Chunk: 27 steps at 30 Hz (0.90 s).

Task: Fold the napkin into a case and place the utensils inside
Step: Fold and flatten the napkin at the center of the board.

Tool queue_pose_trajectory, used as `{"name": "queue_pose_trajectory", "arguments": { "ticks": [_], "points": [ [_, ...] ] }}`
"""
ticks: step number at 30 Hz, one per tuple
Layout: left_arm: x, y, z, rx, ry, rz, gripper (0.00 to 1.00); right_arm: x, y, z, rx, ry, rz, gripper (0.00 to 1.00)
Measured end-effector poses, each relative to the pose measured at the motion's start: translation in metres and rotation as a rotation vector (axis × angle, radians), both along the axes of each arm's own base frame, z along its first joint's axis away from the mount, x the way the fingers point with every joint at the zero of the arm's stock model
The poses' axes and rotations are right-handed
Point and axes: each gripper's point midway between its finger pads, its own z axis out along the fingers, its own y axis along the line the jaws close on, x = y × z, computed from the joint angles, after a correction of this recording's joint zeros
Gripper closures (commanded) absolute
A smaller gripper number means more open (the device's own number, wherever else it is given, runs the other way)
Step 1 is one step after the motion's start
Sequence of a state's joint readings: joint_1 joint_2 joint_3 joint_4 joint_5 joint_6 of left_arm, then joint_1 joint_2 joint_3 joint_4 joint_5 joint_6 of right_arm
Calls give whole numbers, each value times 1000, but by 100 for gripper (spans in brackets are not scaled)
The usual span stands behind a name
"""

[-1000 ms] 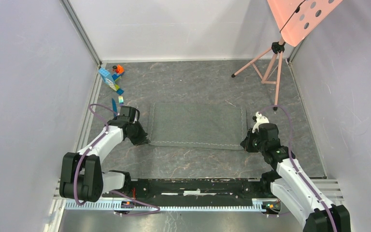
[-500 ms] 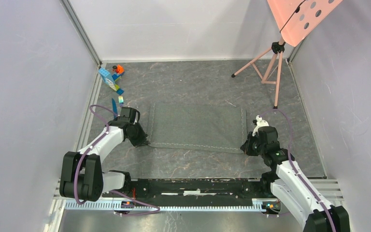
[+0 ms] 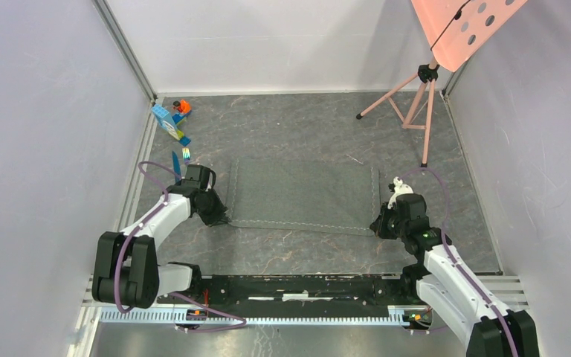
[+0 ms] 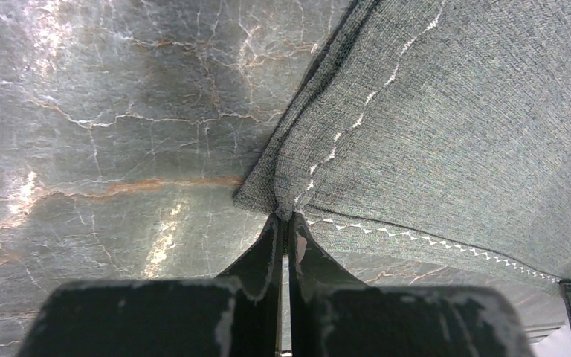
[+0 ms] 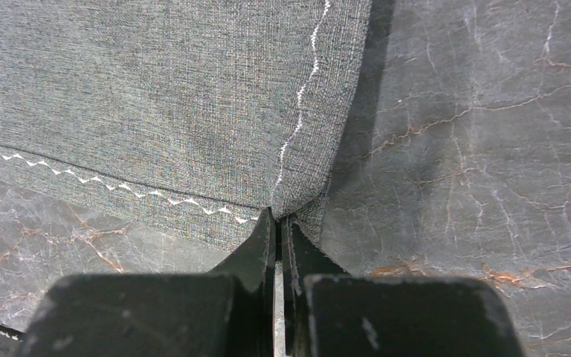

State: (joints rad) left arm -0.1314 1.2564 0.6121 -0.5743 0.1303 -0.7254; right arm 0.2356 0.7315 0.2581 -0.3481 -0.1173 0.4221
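Squarely mid-table, the napkin point(image 3: 301, 195), a dark grey woven cloth rectangle with pale zigzag stitching near its hem, lies folded in half with both near corners pinched. The left gripper point(image 4: 283, 223) is pressed together on the near-left corner, the cloth puckering at its black tips. The right gripper point(image 5: 276, 219) clamps the near-right corner likewise. The slim blue knife point(image 3: 175, 162) and rainbow-headed fork point(image 3: 186, 154) lie beyond the left arm, near blue and orange toy blocks point(image 3: 172, 119), on the veined, stone-patterned table point(image 3: 290, 126).
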Motion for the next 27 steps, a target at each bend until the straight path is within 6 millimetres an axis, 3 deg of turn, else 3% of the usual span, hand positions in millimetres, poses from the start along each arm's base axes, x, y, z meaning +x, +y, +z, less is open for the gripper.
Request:
{"name": "queue_pose_trajectory", "arguments": {
  "ticks": [24, 27],
  "points": [
    [9, 7, 0, 47, -7, 16, 98, 10, 4, 2, 11, -16, 7, 99],
    [8, 8, -4, 52, 6, 17, 90, 11, 4, 2, 12, -19, 7, 89]
  ]
}}
